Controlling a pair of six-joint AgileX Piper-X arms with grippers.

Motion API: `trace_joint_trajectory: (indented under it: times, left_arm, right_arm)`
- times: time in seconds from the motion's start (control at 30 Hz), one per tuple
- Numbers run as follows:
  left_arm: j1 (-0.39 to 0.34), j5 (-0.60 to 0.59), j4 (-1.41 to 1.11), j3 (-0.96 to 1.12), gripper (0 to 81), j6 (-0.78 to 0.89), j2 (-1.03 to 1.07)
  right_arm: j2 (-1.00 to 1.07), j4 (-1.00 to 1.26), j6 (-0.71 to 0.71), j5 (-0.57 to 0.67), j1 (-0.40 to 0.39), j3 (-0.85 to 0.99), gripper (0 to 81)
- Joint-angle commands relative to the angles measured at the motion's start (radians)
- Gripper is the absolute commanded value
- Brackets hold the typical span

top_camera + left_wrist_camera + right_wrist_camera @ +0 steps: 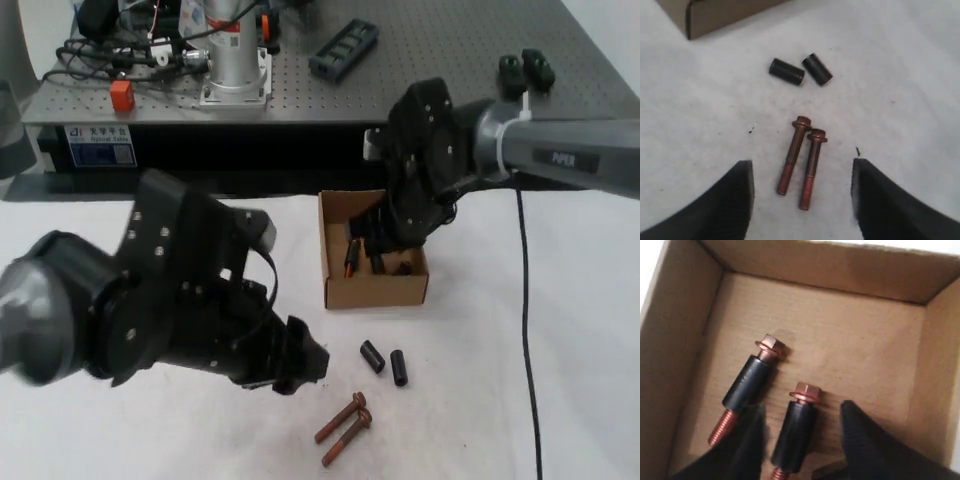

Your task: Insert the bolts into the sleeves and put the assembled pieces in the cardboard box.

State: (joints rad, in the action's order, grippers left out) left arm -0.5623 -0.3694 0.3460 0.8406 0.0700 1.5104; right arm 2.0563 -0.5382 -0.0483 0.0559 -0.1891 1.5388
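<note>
My left gripper [801, 165] hangs low over the white bench [560, 400], jaws spread wide with nothing in them. Straight below, between its fingers [740, 200], lie two loose bolts [794, 155]. They are side by side and nearly parallel, just about touching, with their heads pointing toward the box [375, 290]. Past the heads and a little apart from them are two black sleeves [786, 71], both on their sides. The sleeves sit close together, with a small gap between them. From the high view, sleeves and bolts both lie on the bench in front of the box, sleeves nearer to it, bolts nearer to me.

My right gripper [804, 407] is down inside the box, also open. Two assembled pieces [747, 385] lie on the cardboard floor, each a bolt run through a sleeve with the head out one end and thread out the other. One lies near a side wall — outside the fingers. The other sits between the fingers, with a gap showing on either side of it, so I read it as resting on the floor and not gripped.
</note>
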Motion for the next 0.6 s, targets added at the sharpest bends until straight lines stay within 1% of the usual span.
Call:
trace_joint_trajectory:
  times: [0.0,0.13,0.2,0.33,0.4,0.53,0.57]
  left_arm:
    - [-0.008,0.030,0.014,0.022,42.1,-0.039,0.012]
    - [-0.055,0.081,0.109,0.143,41.9,-0.156,0.120]
    - [-0.080,0.116,0.175,0.217,40.3,-0.223,0.176]
    - [-0.124,0.146,0.308,0.355,34.2,-0.325,0.292]
    - [-0.140,0.161,0.357,0.409,33.9,-0.349,0.336]
    - [-0.160,0.264,0.396,0.471,33.9,-0.390,0.406]
    - [-0.159,0.269,0.401,0.475,33.9,-0.394,0.415]
  right_arm:
    - [-0.018,0.013,0.004,0.009,0.003,0.021,40.4]
    - [-0.173,0.029,0.000,0.032,0.023,-0.035,32.6]
    - [-0.260,0.029,0.000,0.032,0.027,-0.096,30.9]
    - [-0.426,0.033,0.000,0.029,0.029,-0.261,31.0]
    - [-0.494,0.036,-0.012,0.025,0.029,-0.347,31.0]
    - [-0.597,0.036,-0.027,0.026,0.029,-0.487,31.0]
    - [-0.621,0.036,-0.027,0.026,0.029,-0.519,31.0]
